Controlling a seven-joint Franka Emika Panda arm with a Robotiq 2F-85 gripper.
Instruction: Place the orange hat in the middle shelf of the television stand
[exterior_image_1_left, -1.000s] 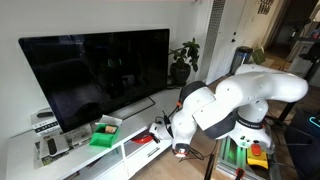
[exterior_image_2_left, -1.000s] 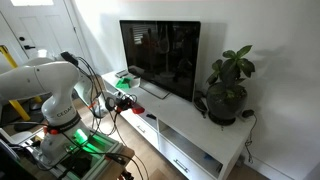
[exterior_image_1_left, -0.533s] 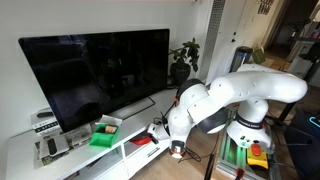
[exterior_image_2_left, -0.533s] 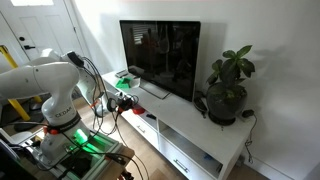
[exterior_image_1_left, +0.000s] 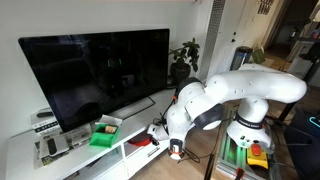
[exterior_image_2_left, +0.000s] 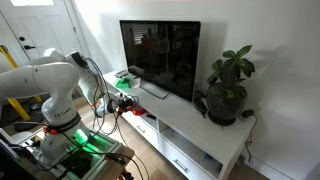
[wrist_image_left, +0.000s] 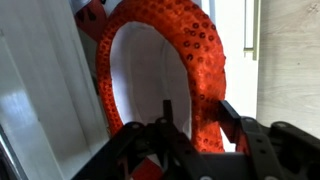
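Orange hat (wrist_image_left: 190, 40): brim no longer clamped in your opening hand (wrist_image_left: 197, 116), at the front of the white table (exterior_image_1_left: 60, 158); carry it level and deep into the middle shelf, brim clear, before releasing.

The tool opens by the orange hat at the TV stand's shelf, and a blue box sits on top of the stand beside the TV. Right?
Wrong colour: the box is green, as an exterior view shows. The tool does open by the orange hat at the stand.
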